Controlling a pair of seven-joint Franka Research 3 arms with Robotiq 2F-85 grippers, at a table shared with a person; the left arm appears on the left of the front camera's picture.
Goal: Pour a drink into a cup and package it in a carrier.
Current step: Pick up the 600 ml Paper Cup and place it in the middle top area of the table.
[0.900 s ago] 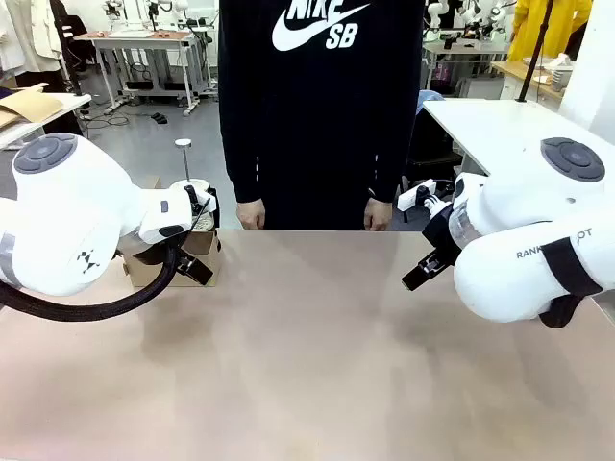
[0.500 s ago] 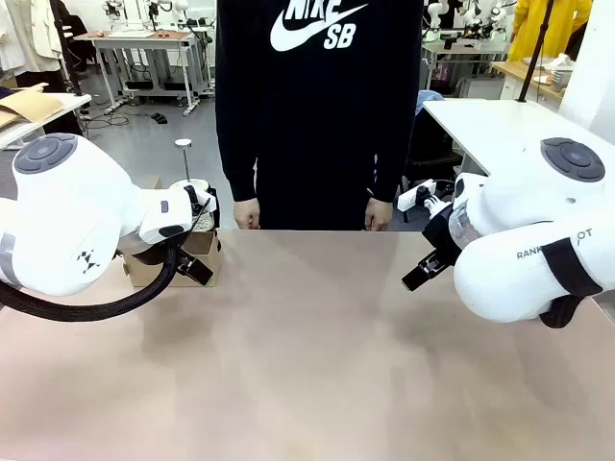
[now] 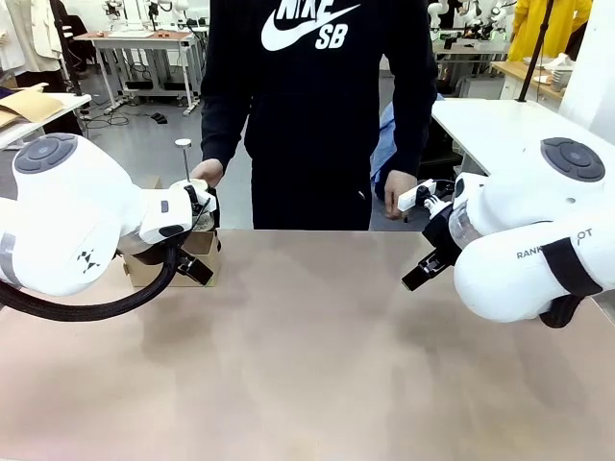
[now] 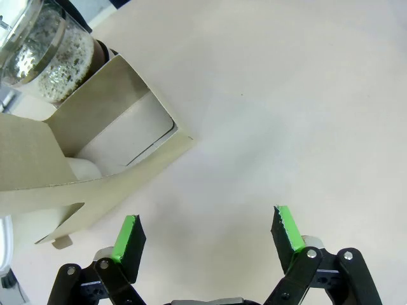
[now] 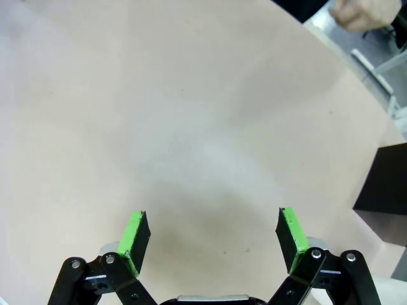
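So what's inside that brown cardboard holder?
Something white shows inside the cardboard holder, in the left wrist view. I cannot tell if it is a cup. The holder's walls cover the rest.

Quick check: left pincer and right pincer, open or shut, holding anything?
Left pincer: open, empty, beside the carrier.
Right pincer: open, empty, over the table.

The brown cardboard carrier (image 4: 95, 136) stands at the table's ten o'clock, pockets open; what looks like the white cup (image 4: 82, 168) shows inside. Just beside it, at eleven o'clock in the left wrist view, the glass pot (image 4: 38, 38) holds a pale, speckled drink (image 4: 63, 63).
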